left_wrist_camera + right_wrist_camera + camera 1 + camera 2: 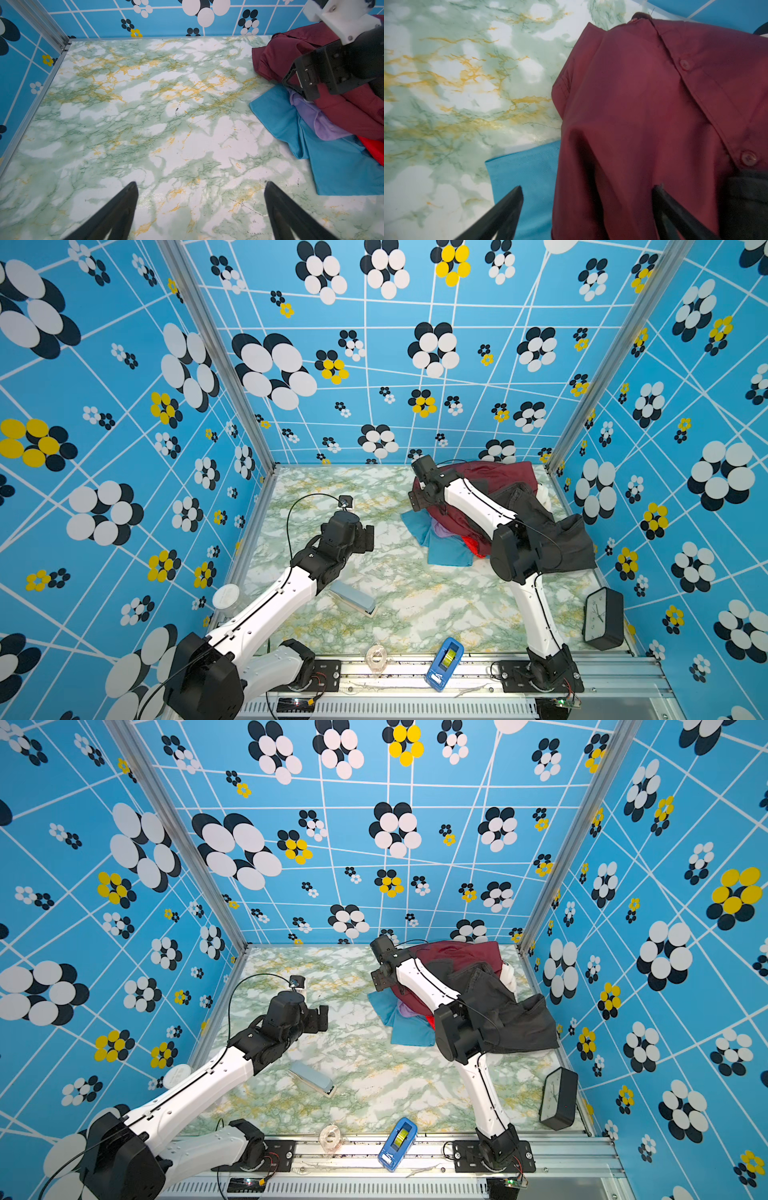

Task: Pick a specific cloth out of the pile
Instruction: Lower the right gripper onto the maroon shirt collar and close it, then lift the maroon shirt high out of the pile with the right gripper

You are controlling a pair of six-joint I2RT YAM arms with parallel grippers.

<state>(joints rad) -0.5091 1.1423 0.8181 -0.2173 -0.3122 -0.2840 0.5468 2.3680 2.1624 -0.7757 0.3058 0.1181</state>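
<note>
The cloth [494, 475] lies within the pile [448, 551].

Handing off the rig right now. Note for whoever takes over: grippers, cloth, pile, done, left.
Left gripper: open, empty, above bare table.
Right gripper: open, fingers either side of a fold of the maroon shirt, not clamped.
Shirt: on the pile at the table's back right, partly under dark trousers.
Done: right gripper is in place at the shirt; nothing lifted yet.
Left: close on the shirt, pull it clear of the trousers, probably set it apart on the table.
</note>
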